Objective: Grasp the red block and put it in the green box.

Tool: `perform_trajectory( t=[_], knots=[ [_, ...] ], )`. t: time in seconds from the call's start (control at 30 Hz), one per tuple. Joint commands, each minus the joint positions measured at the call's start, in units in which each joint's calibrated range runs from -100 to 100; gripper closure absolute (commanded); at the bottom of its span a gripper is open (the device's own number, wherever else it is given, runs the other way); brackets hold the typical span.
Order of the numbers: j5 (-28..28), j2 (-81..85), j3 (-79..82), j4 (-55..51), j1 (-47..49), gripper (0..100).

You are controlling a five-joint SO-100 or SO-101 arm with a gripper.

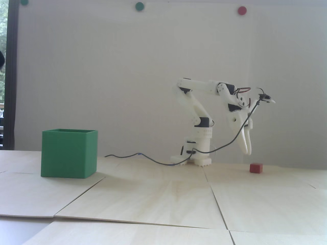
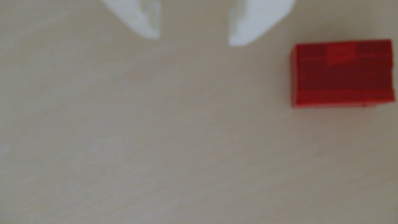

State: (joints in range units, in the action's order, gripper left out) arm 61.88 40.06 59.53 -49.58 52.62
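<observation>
The red block (image 1: pixel 256 168) lies on the wooden table at the right of the fixed view; in the wrist view it (image 2: pixel 342 73) sits at the right edge. My white gripper (image 1: pixel 248 152) hangs point-down just above the table, a little left of the block and apart from it. In the wrist view my gripper (image 2: pixel 193 42) enters from the top, its two fingertips spread with bare table between them, open and empty. The green box (image 1: pixel 69 153) stands open-topped far to the left in the fixed view.
The arm's base (image 1: pixel 198 153) stands between box and block. A black cable (image 1: pixel 153 159) trails across the table from the wrist to the left. Wooden panels (image 1: pixel 163 199) with seams make up the table; a white wall is behind.
</observation>
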Motion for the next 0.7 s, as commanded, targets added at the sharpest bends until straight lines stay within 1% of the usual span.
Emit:
perform_trajectory(
  t=[0.0,0.3,0.53,0.67],
  knots=[
    [0.1,2.5,-0.5,0.3,0.8,89],
    [0.1,2.3,-0.5,0.3,1.1,89],
    [0.0,-5.9,-1.4,-0.2,0.5,89],
    [0.0,-6.3,-1.4,-0.3,0.5,89]
  ],
)
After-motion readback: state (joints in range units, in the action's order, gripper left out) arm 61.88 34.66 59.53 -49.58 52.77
